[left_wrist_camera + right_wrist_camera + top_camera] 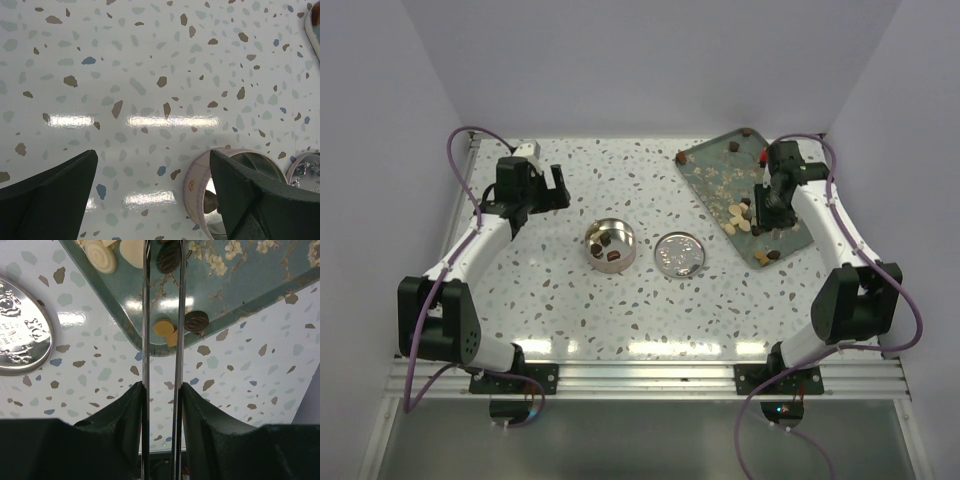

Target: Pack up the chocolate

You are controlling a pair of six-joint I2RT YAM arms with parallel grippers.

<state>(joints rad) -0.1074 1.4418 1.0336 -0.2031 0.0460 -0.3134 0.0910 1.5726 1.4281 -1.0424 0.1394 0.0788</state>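
Chocolate lumps lie on a teal floral tray (715, 170): pale ones (740, 215) mid-tray, dark ones near its front corner (767, 257). A round metal tin (611, 245) at mid-table holds a few dark pieces. My right gripper (772, 205) is over the tray, shut on thin metal tongs (146, 340). A dark chocolate (169, 257) sits between the blades near the tongs' far end. Cream pieces (99, 255), a tan piece (162, 328) and a dark piece (196, 320) lie on the tray (240, 285). My left gripper (557, 188) is open and empty, left of the tin (197, 190).
The tin's embossed lid (679, 254) lies flat right of the tin, and shows in the right wrist view (20, 335) and the left wrist view (307, 170). Walls enclose the table at the back and sides. The tabletop is speckled terrazzo.
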